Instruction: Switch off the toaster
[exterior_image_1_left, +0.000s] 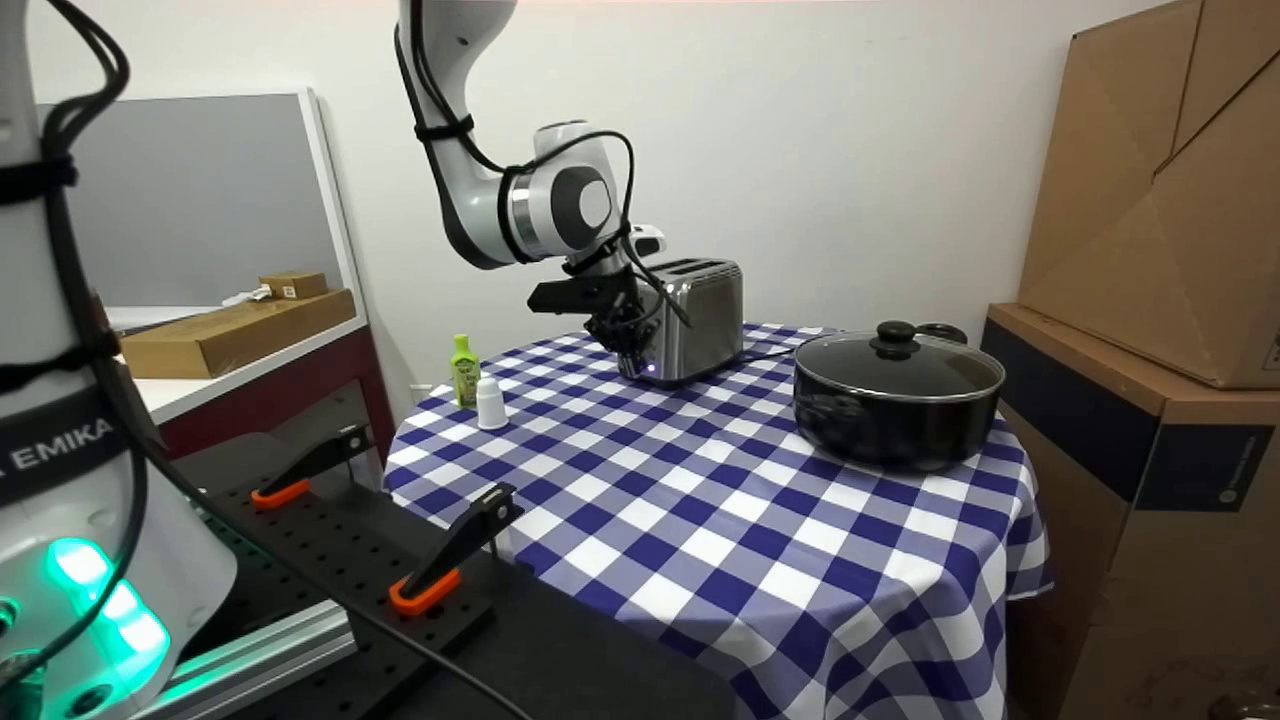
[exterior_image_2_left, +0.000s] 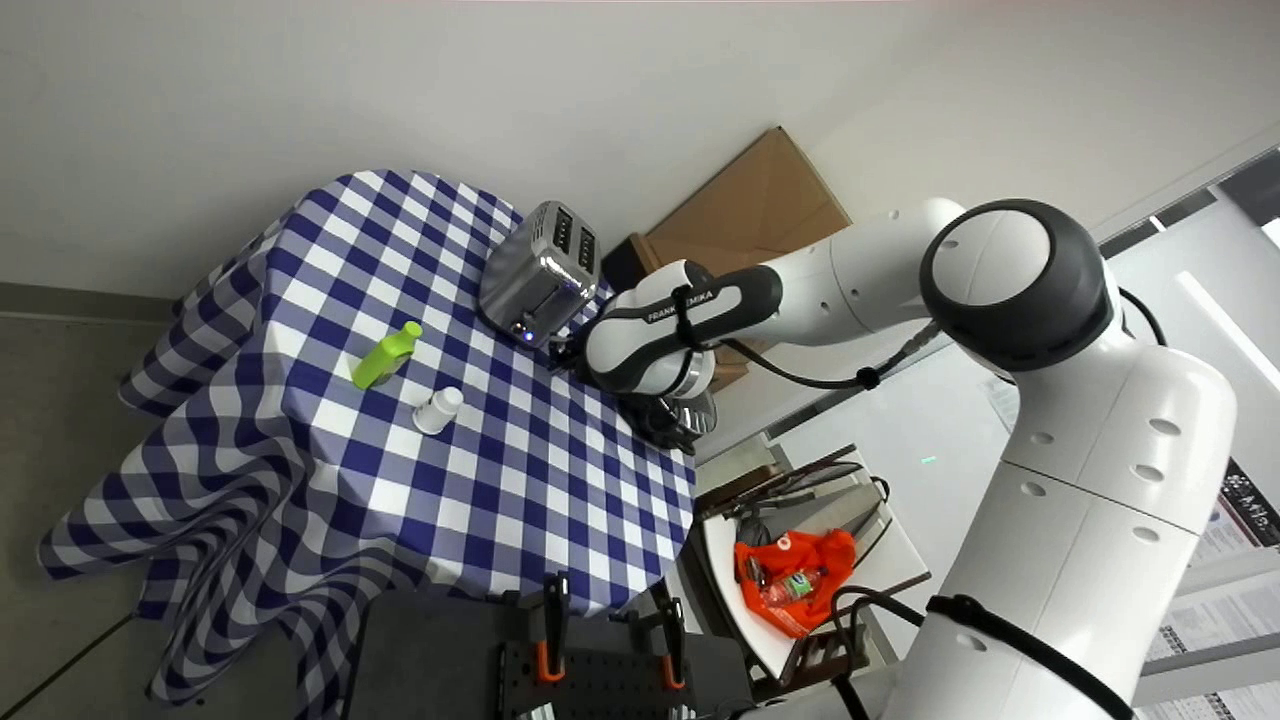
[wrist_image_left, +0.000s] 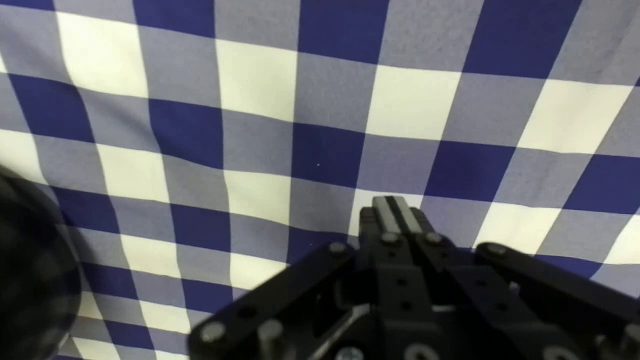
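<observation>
The toaster (exterior_image_1_left: 714, 318) is a silver-grey metal box with two slots. It stands upright at the table's wall side and also shows in an exterior view (exterior_image_2_left: 516, 278). A small bluish-purple light glows low on its end panel. My gripper (exterior_image_1_left: 632, 366) is low beside that end panel and hides part of it. It also shows close to the toaster's lower corner in an exterior view (exterior_image_2_left: 560, 350); I cannot tell whether it touches. In the wrist view the gripper's fingertips (wrist_image_left: 396, 215) are together with nothing between them, over the cloth. The toaster is out of the wrist view.
A black lidded pot (exterior_image_1_left: 890, 425) stands on the checked tablecloth (exterior_image_1_left: 660, 480); its dark side shows in the wrist view (wrist_image_left: 30, 280). A green bottle (exterior_image_1_left: 465, 372) and a white bottle (exterior_image_1_left: 491, 404) stand on the table. Cardboard boxes (exterior_image_1_left: 1150, 220) stand beside the table.
</observation>
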